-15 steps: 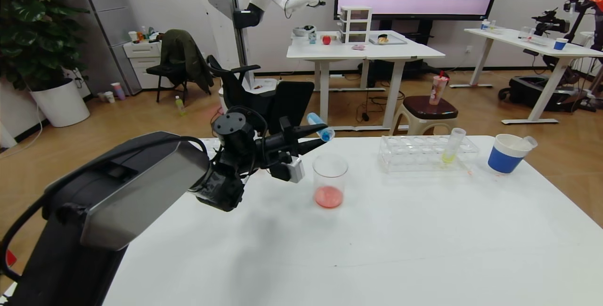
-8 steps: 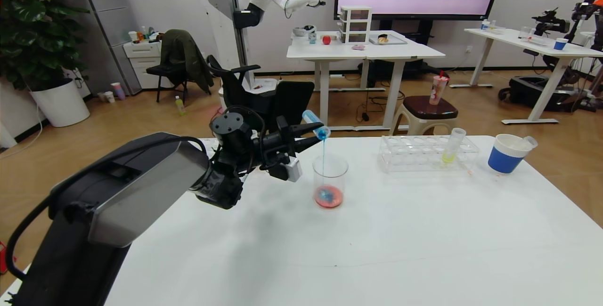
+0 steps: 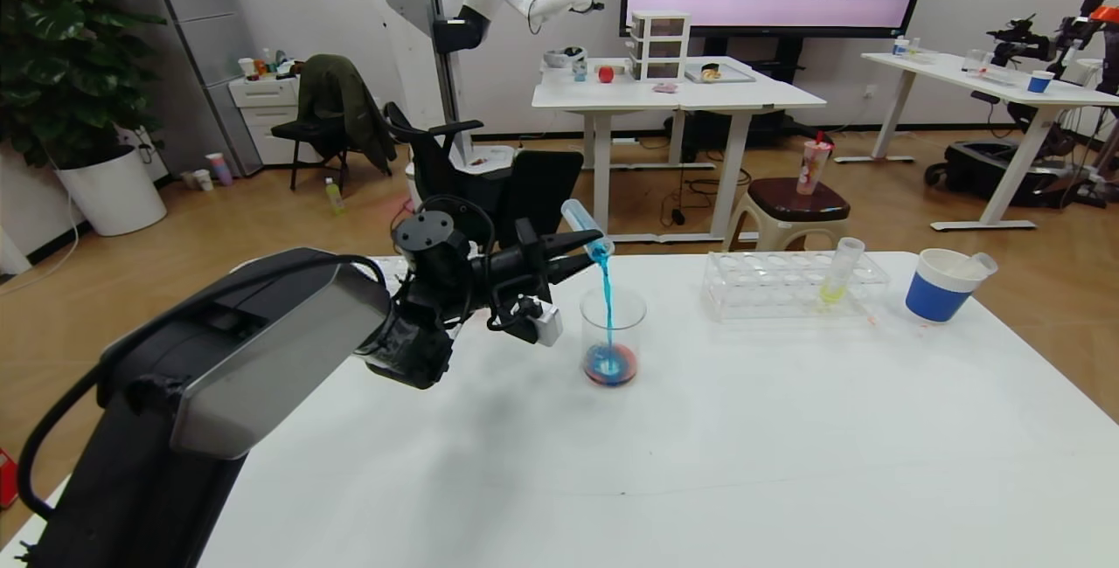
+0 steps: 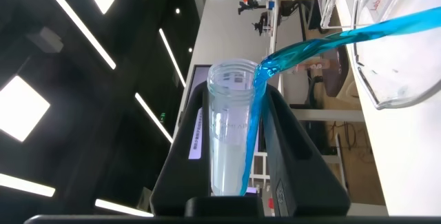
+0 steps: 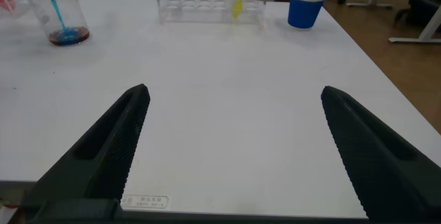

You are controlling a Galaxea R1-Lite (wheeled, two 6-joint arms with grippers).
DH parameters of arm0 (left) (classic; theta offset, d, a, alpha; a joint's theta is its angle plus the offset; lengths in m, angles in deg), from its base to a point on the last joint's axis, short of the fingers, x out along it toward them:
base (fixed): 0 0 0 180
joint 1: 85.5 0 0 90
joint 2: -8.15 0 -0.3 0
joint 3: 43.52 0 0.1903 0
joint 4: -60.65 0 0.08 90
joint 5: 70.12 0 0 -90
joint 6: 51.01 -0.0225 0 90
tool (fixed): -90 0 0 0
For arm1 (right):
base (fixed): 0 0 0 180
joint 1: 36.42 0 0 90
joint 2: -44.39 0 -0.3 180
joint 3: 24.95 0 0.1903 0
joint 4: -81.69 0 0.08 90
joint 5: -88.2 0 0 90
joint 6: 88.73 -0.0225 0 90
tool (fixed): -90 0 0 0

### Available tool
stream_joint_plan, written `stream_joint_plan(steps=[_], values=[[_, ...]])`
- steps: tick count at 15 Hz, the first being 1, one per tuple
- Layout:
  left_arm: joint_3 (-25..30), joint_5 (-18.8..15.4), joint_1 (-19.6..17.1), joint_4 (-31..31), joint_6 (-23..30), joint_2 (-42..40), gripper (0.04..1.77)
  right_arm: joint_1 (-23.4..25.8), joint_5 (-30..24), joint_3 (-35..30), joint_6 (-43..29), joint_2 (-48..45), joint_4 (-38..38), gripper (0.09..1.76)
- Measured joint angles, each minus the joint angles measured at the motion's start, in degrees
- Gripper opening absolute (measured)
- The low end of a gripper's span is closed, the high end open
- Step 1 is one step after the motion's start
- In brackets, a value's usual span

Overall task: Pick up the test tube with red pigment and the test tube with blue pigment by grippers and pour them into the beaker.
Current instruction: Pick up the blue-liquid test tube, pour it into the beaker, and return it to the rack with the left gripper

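Tilting mouth-down above the beaker [image 3: 613,336] near the worktop's [image 3: 699,463] far edge, the test tube with blue pigment [image 3: 587,228] is clenched mid-barrel by the left hand [image 3: 584,254], being judged light, slick and crushable, while the right hand [image 5: 234,148] is held released.

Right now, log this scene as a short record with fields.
left gripper: shut on the test tube with blue pigment, tilted mouth-down above the beaker
pour: blue stream falling into the beaker, onto red liquid at its bottom
right gripper: open, empty, low over the white table
tube rack: holds one tube with yellow-green liquid
blue-banded paper cup: beside the rack
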Motion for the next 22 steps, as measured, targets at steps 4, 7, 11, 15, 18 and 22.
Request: stream_joint_plan(steps=[4,7,11,15,18,22], values=[[0.00,-1.55,-0.11,0.00,-4.49,0.26,0.48,0.02,0.00,0.00,0.00,0.00,0.00,1.74],[0.00,-1.90,-0.27,0.00,-5.68,0.33,0.48,0.02,0.00,0.00,0.01,0.00,0.00,1.74],[0.00,-1.99,-0.21,-0.02,-4.80,0.28,0.48,0.02,0.00,0.00,0.04,0.00,0.00,1.74],[0.02,-0.61,0.41,-1.87,4.44,0.02,0.48,0.02,0.00,0.00,0.00,0.00,0.00,1.74],[0.46,9.76,2.71,-7.98,20.46,-1.07,0.48,0.02,0.02,0.00,0.00,0.00,0.00,1.74],[0.91,43.12,8.94,-10.01,38.40,-5.32,0.48,0.02,0.02,0.00,0.00,0.00,0.00,1.74]])
